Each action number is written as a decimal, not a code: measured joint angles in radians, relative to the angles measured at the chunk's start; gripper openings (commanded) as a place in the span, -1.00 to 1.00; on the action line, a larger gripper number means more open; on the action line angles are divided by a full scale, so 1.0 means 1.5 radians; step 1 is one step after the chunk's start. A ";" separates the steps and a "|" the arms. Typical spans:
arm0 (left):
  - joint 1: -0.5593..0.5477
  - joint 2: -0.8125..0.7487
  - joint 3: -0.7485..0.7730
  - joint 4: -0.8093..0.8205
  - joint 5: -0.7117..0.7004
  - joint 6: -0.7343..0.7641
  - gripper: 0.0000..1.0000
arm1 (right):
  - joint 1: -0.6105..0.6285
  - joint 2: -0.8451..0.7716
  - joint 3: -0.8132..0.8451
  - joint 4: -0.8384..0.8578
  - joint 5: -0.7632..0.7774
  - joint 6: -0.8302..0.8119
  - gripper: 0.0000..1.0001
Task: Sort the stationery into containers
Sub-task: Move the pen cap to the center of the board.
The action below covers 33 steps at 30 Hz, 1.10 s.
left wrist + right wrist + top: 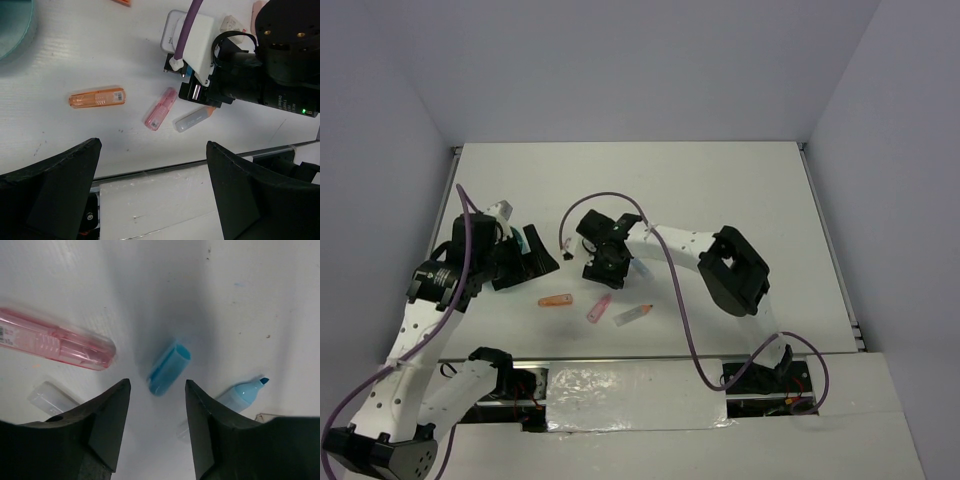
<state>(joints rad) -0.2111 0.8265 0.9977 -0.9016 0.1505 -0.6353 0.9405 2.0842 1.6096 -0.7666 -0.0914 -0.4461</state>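
My right gripper [157,383] is open just above the table with nothing between its fingers. A small blue cap [169,368] lies right ahead of its tips. To its right rests an uncapped light-blue marker [240,395], to its left a pink marker [55,340]. In the top view the right gripper [603,262] hovers over the table's middle. My left gripper [152,145] is wide open and empty. Beyond it lie an orange marker [96,97], the pink marker [161,108] and a grey pen [192,120]. The teal bowl [15,25] shows only at the left wrist view's upper left corner.
The grey pen's blunt end lies by my right gripper's left finger. The right wrist's housing and purple cable [240,70] fill the left wrist view's upper right, with a pale block [232,22] behind. The table's near edge [650,358] runs just in front of the markers.
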 measured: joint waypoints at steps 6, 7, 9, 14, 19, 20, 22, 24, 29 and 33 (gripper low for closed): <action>0.000 -0.002 -0.007 -0.011 -0.012 0.000 0.99 | 0.009 -0.001 0.003 0.002 0.012 0.038 0.43; 0.000 -0.002 -0.007 -0.011 -0.014 0.000 0.99 | 0.009 -0.002 0.007 0.002 0.019 0.053 0.60; 0.000 -0.002 -0.007 -0.010 -0.017 0.000 0.99 | 0.009 -0.008 0.024 0.002 0.033 0.097 0.87; 0.000 -0.003 -0.005 -0.014 -0.041 -0.004 0.99 | 0.008 -0.038 0.104 -0.002 0.133 0.316 0.99; 0.000 -0.011 0.043 -0.055 -0.117 -0.033 0.99 | 0.012 -0.087 0.108 -0.015 0.229 0.646 0.99; 0.000 -0.016 0.054 -0.058 -0.131 -0.037 0.99 | 0.015 -0.096 0.094 -0.017 0.236 0.702 1.00; 0.000 -0.022 0.074 -0.064 -0.154 -0.043 0.99 | 0.024 -0.117 0.038 -0.011 0.246 0.819 1.00; 0.000 -0.026 0.081 -0.063 -0.163 -0.050 0.99 | 0.035 -0.121 0.002 -0.031 0.253 0.913 0.94; 0.000 -0.031 0.064 -0.066 -0.163 -0.050 0.99 | 0.053 -0.102 -0.012 -0.065 0.262 1.044 0.79; 0.000 -0.032 0.037 -0.063 -0.140 -0.047 0.99 | 0.055 -0.068 0.008 -0.073 0.261 1.102 0.76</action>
<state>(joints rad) -0.2111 0.7788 1.0531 -0.9962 -0.0601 -0.7052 1.0233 1.9816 1.6211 -0.8764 0.3004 1.2076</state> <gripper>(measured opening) 0.994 0.885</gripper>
